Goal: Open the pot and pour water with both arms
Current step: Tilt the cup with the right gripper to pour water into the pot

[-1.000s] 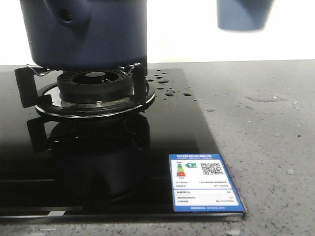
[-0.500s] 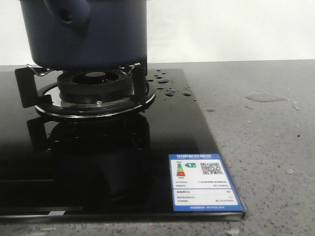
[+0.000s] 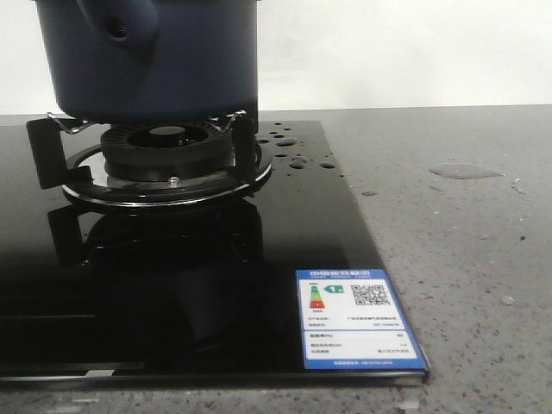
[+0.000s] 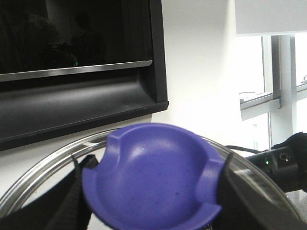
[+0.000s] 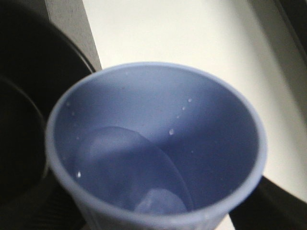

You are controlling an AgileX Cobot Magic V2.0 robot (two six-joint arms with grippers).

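Note:
The dark navy pot [image 3: 155, 60] stands on the gas burner [image 3: 164, 151] at the far left of the front view, its top cut off by the frame. Neither gripper shows in that view. In the left wrist view my left gripper [image 4: 153, 191] is shut on the purple knob [image 4: 153, 172] of a glass lid [image 4: 43, 170], held up in the air; black fingers [image 4: 62, 211] flank the knob. In the right wrist view my right gripper [image 5: 153, 218] holds a light blue cup [image 5: 158, 120] with a little water in it. The cup hides the fingers almost entirely.
A black glass hob [image 3: 172, 285] carries a blue-and-white energy label [image 3: 355, 319] at its front right corner and water drops [image 3: 297, 151] to the right of the burner. A grey speckled counter [image 3: 466, 259] lies to the right with a small puddle [image 3: 466, 171].
Earlier the light blue cup hung at the top right of the front view; it has since risen out of that view. The pot has stayed put.

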